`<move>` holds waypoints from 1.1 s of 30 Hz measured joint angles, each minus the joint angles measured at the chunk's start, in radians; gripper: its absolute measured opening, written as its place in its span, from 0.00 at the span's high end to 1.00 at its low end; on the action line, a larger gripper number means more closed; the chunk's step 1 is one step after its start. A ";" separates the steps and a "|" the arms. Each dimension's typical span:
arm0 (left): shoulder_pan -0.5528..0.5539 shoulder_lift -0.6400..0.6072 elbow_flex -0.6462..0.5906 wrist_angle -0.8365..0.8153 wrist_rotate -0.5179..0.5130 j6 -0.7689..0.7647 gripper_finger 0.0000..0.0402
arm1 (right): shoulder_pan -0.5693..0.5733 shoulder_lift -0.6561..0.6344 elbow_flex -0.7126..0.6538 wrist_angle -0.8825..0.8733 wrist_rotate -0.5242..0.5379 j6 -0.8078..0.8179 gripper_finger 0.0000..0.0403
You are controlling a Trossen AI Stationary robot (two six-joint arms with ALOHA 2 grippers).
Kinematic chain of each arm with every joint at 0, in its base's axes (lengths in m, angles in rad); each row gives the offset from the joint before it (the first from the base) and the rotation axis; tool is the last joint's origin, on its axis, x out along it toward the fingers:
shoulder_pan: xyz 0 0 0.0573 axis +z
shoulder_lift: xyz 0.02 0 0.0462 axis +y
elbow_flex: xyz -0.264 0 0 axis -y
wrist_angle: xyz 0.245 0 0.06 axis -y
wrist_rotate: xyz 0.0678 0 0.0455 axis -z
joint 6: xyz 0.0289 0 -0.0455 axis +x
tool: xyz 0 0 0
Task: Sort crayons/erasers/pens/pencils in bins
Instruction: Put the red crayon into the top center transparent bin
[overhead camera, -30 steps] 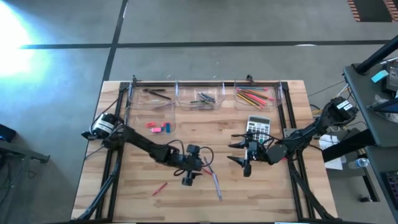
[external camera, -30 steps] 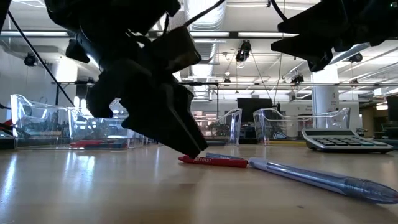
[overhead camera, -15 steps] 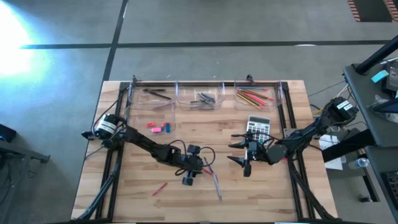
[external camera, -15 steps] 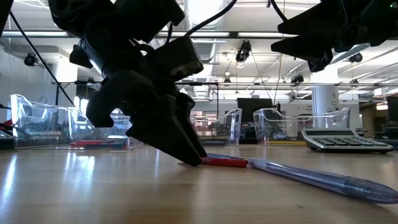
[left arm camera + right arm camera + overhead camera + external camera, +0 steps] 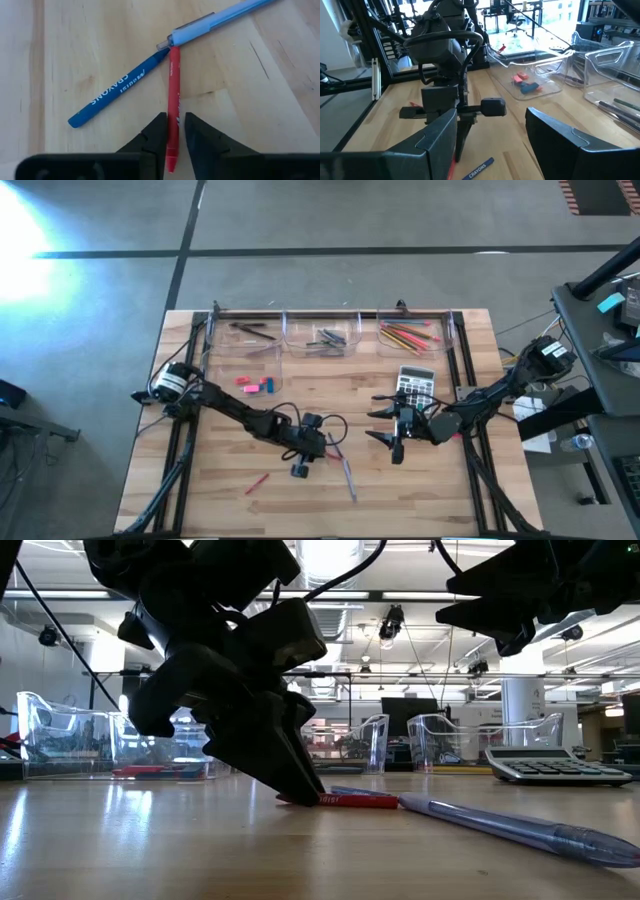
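Left wrist view: left gripper (image 5: pixel 173 134) fingers closing around red crayon (image 5: pixel 173 95), bottom centre.
Blue crayon (image 5: pixel 116 90): centre-left.
Right gripper (image 5: pixel 393 436): spread wide, nothing held, centre-right.

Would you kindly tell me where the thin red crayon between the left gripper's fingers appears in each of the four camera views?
High view: the thin red crayon lies mid-table at the left gripper.
Low view: flat on the wood, beside the dark fingers.
Left wrist view: between the two nearly shut fingers.
Right wrist view: only a red sliver under the left gripper.
Shared landmark: the light blue pen, whose end meets the crayon's tip; also in the low view.
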 joint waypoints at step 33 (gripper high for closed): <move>-0.049 -0.272 -0.006 -0.290 -0.165 -0.008 0.99 | 0.000 0.000 0.000 0.001 -0.001 0.016 0.44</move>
